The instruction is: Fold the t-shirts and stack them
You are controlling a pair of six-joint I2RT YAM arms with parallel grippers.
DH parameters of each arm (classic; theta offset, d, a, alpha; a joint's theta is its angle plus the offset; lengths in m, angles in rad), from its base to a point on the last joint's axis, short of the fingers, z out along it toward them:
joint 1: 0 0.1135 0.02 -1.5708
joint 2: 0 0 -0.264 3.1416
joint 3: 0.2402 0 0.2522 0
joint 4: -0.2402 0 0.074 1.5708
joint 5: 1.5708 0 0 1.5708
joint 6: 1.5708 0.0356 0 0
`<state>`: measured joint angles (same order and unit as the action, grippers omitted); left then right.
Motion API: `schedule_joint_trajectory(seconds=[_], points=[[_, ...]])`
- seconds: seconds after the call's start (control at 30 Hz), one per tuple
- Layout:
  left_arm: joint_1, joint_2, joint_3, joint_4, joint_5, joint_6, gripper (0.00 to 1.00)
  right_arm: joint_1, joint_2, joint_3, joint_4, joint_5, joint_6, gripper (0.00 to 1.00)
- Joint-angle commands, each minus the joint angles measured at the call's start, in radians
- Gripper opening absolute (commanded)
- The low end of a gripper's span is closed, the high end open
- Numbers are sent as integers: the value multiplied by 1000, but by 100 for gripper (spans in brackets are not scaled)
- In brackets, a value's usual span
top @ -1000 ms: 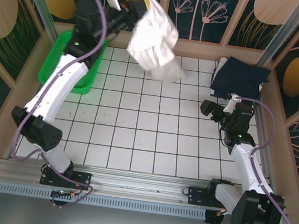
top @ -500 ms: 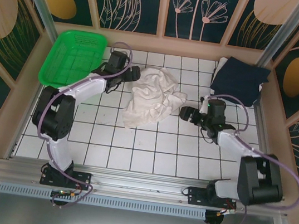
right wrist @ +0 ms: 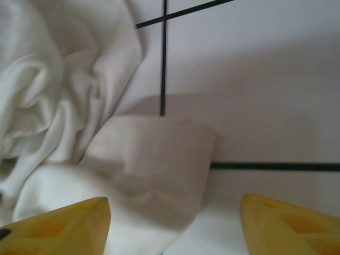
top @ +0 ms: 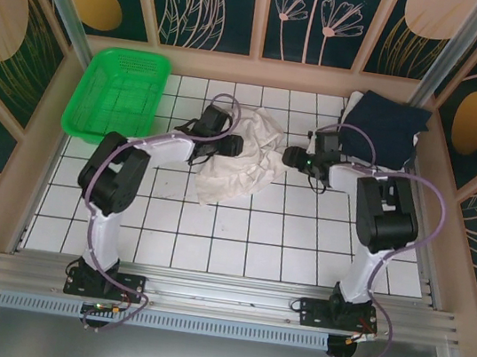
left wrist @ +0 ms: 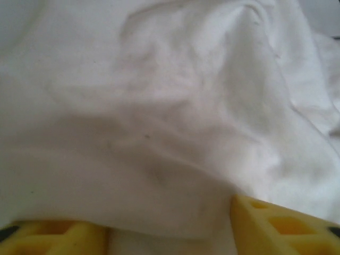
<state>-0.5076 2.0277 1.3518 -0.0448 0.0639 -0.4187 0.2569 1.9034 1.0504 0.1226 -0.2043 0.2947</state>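
Observation:
The off-white t-shirt lies crumpled on the tiled table, near its middle. My left gripper is pressed into the shirt's left edge. In the left wrist view its yellow fingers stand part-way apart with bunched white cloth filling the gap at the left gripper. My right gripper is low at the shirt's right edge. It is open, and a flat corner of the shirt lies between the tips of the right gripper. The navy t-shirt lies at the back right corner.
A bright green mesh basket sits at the back left. Low wooden walls with patterned panels ring the table. Bare white tiles stretch in front of the shirt toward the arm bases.
The left arm held the white shirt high at the back, let it drop on the table, and has closed into its left edge. The right gripper moved left to the shirt's right corner, jaws narrowing.

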Motion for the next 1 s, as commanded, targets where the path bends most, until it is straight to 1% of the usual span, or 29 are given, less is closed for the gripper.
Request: schedule_joint_trajectory(seconds=[0.0, 0.03, 0.07, 0.1, 0.17, 0.2, 0.23, 0.3, 0.53, 0.6, 0.67, 0.7, 0.77, 0.87, 0.93, 0.97], points=[[5, 6, 55, -32, 7, 28, 39, 13, 49, 57, -29, 30, -5, 60], [7, 0, 62, -37, 4, 32, 31, 16, 64, 71, -35, 24, -9, 57], [6, -8, 65, -45, -4, 38, 24, 17, 74, 82, -43, 22, -16, 53], [7, -29, 61, -46, -22, 44, 15, 18, 82, 95, -55, 23, -24, 42], [9, -86, 41, -40, -68, 44, 5, 18, 69, 90, -63, 41, -35, 24], [14, -120, 34, -41, -75, 47, 2, 19, 49, 80, -64, 60, -39, 17], [18, -147, 32, -45, -77, 47, 0, 17, 25, 71, -69, 73, -44, 11], [26, -211, 32, -58, -89, 43, 0, 13, -47, 49, -79, 100, -55, 0], [32, -403, 18, -93, -159, 22, 0, -40, -390, -15, -149, 149, -66, 0], [35, -443, 36, -121, -221, 15, 0, -56, -502, -4, -178, 180, -78, 0], [42, -472, 58, -134, -291, 13, 0, -86, -584, 18, -189, 163, -96, 0], [49, -482, 69, -136, -321, 11, 0, -108, -609, 39, -191, 159, -102, 0], [76, -481, 104, -165, -340, -18, 0, -157, -621, 85, -200, 149, -110, 0], [108, -481, 91, -171, -390, -71, 0, -208, -595, 148, -231, 134, -101, 0], [133, -478, 59, -170, -376, -100, 0, -217, -584, 143, -239, 112, -85, 0], [143, -473, 38, -174, -367, -114, 9, -217, -583, 123, -235, 96, -75, 0]])
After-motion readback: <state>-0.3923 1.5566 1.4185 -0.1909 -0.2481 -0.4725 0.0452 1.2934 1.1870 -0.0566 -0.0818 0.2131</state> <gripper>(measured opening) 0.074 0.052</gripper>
